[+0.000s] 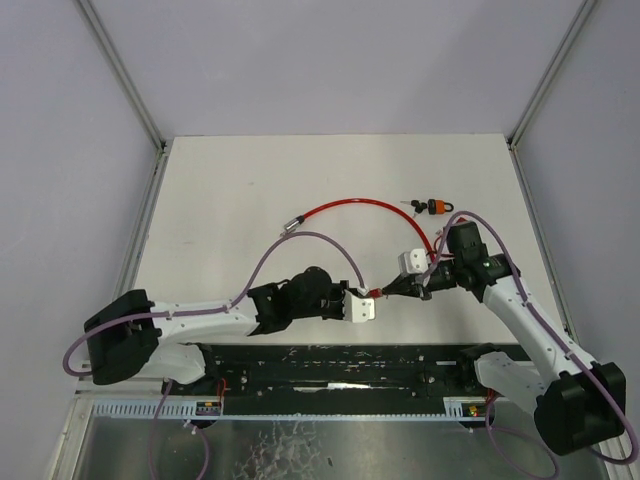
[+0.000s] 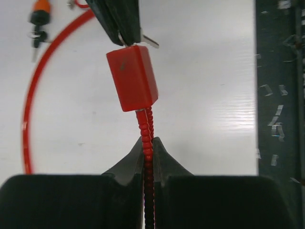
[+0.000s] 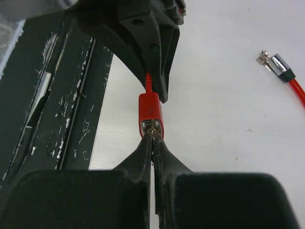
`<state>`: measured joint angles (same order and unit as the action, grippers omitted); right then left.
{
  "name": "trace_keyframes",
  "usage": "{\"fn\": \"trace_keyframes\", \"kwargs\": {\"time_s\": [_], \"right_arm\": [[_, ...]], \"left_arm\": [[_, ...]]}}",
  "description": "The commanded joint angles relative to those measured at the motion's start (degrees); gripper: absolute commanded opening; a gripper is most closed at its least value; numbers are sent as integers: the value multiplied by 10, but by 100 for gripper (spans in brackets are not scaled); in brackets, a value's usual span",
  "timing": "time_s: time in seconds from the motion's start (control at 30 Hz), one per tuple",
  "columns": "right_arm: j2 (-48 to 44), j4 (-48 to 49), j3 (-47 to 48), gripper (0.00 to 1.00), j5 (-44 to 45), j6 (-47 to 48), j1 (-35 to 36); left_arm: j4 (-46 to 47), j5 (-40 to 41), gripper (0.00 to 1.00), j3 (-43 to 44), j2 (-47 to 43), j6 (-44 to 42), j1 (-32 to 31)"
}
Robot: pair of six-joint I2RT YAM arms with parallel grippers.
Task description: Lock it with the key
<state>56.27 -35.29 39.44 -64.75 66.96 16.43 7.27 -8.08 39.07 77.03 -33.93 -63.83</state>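
The lock is a red cable lock. Its red block body [image 2: 132,78] hangs well above the white table, and its ribbed red cable [image 2: 147,125] runs down between the fingers of my left gripper [image 2: 148,143], which is shut on the cable just behind the body. My right gripper [image 3: 152,136] meets the body [image 3: 151,107] end-on, shut on the key; only a thin silver sliver of the key [image 2: 150,40] shows beside its fingers. From above, both grippers meet at the lock body [image 1: 378,293].
The red cable [image 1: 350,204] arcs across the table, and its metal-tipped free end [image 1: 291,224] lies loose on the left. An orange-tagged bunch of spare keys [image 1: 432,207] lies behind the right arm. A black rail [image 1: 350,365] runs along the near edge.
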Motion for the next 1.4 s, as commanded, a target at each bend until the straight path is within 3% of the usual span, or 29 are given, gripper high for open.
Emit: {"fn": "trace_keyframes", "kwargs": {"time_s": [0.0,0.1,0.23,0.37,0.47,0.6,0.7,0.83,0.9,1.03,1.23,1.37], "right_arm": [[32,22,39,0,-11,-118,-6],[35,1,37,0,11,-64,-5],[-6,12,6,0,59,-7,8],[-43,35,-19,0,106,32,19],[-57,39,-28,0,118,48,23],[-64,42,-29,0,124,49,23],[-61,43,-29,0,125,44,22],[-41,50,-18,0,119,6,23],[-28,43,-11,0,120,6,23],[-30,46,-12,0,123,2,23],[-34,44,-13,0,117,6,23],[-26,42,-6,0,97,-15,23]], "left_arm": [[91,115,0,-28,-22,-94,-3],[42,90,0,-5,-18,-54,1],[-81,-132,0,69,9,56,72],[-181,-361,0,128,67,105,132],[-233,-397,0,182,122,119,134],[-259,-337,0,209,156,131,138],[-242,-196,0,197,144,130,132],[-119,34,0,99,81,40,77],[-36,93,0,37,52,-22,47],[43,114,0,-15,14,-39,41],[-3,77,0,-14,8,-24,42],[21,170,0,-31,10,-30,29]]}}
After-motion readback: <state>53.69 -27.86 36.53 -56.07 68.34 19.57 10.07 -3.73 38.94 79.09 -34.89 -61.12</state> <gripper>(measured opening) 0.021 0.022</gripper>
